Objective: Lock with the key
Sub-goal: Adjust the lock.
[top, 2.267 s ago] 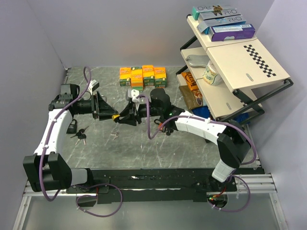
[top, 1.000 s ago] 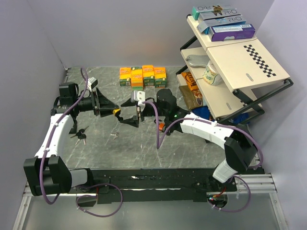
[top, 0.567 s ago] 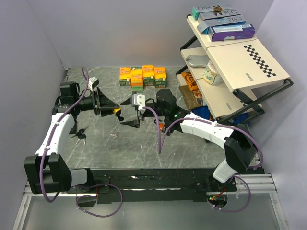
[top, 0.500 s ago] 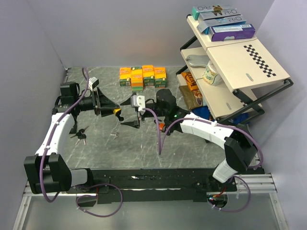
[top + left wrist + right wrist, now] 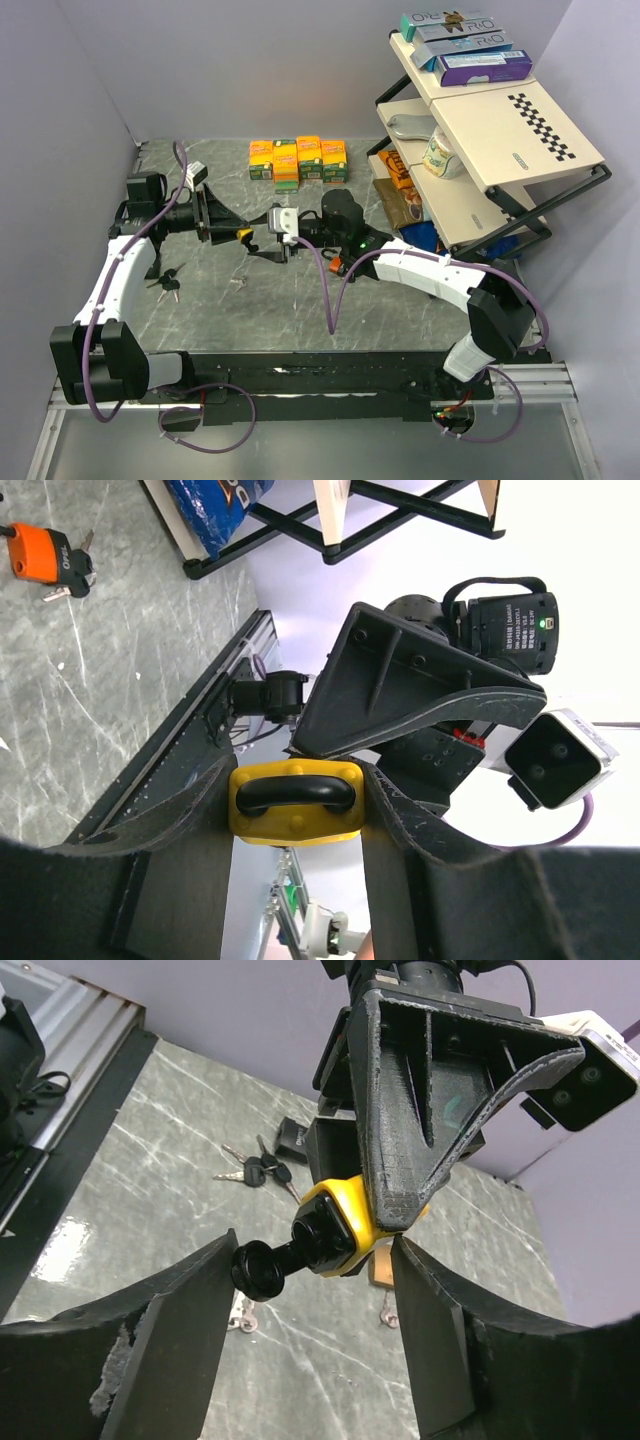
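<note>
— Left gripper (image 5: pixel 236 236): are we gripping anything with it?
— We are clamping the yellow padlock (image 5: pixel 296 800) in it, above the table (image 5: pixel 280 310).
— And the right gripper (image 5: pixel 312 1252)?
— We are holding its fingers spread on either side of the black key (image 5: pixel 260 1268) sticking out of the padlock, clear of it.

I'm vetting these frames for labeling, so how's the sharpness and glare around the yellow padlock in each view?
Left wrist view: yellow padlock sharp, the wall behind it washed out pale. Right wrist view: padlock sharp, one bright glare patch on the table at left. Top view: even light, soft shadows, padlock small but unblurred.
</note>
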